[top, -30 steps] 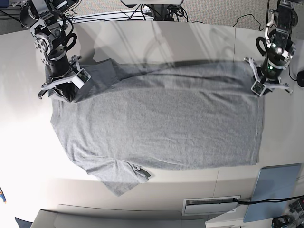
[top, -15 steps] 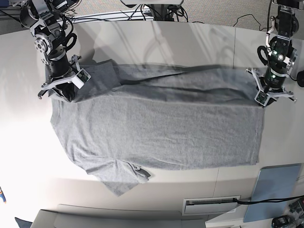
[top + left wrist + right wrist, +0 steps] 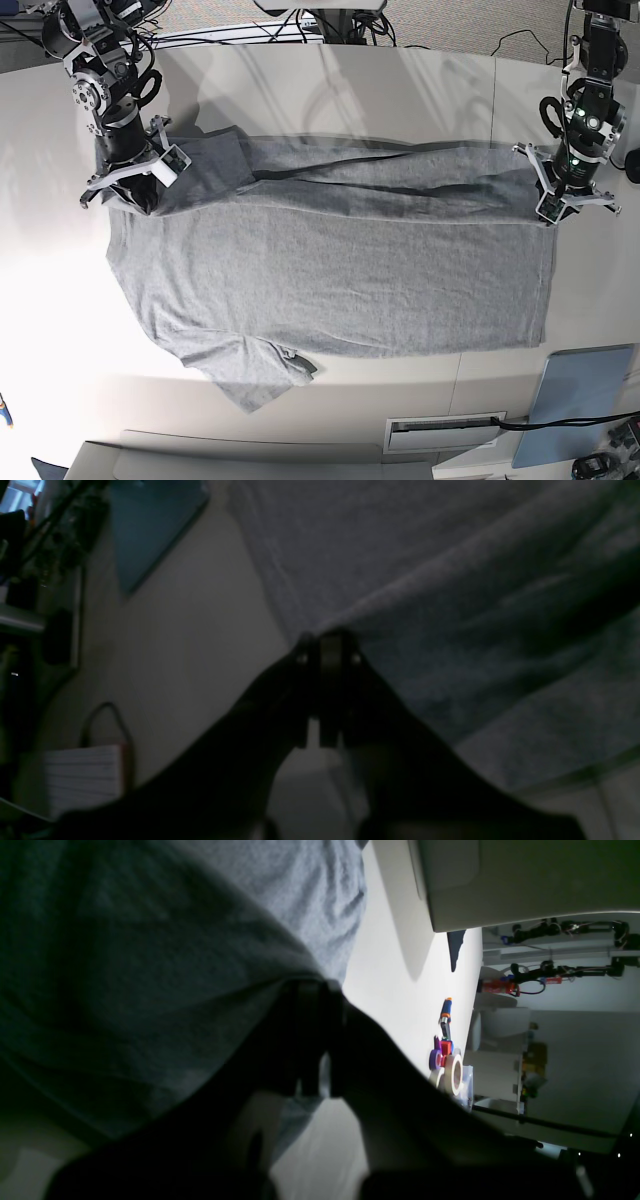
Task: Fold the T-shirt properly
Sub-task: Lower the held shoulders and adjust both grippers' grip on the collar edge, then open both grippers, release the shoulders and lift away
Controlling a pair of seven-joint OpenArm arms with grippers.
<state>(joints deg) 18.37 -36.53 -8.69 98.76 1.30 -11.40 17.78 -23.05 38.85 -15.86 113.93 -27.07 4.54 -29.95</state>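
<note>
The heather-grey T-shirt (image 3: 330, 280) lies spread across the white table (image 3: 350, 90), plain side up, with one sleeve (image 3: 255, 375) crumpled at the front left. Its far edge is raised and pulled into a long folded band between the two arms. My left gripper (image 3: 550, 207) at the base view's right is shut on the far right corner; the left wrist view shows its fingertips (image 3: 327, 642) pinched on the cloth (image 3: 450, 580). My right gripper (image 3: 140, 195) at the view's left is shut on the far left shoulder, with fabric (image 3: 125, 965) draped over its tips (image 3: 312, 987).
A pale blue board (image 3: 578, 392) lies at the front right corner, also seen as a blue board (image 3: 150, 525) in the left wrist view. A white vent box (image 3: 445, 432) sits at the front edge. Tape rolls and small tools (image 3: 450, 1070) stand beyond the table.
My left gripper has shifted slightly outward and toward the front with the shirt corner. The raised far edge has stretched into a longer folded band. The right arm has held still.
</note>
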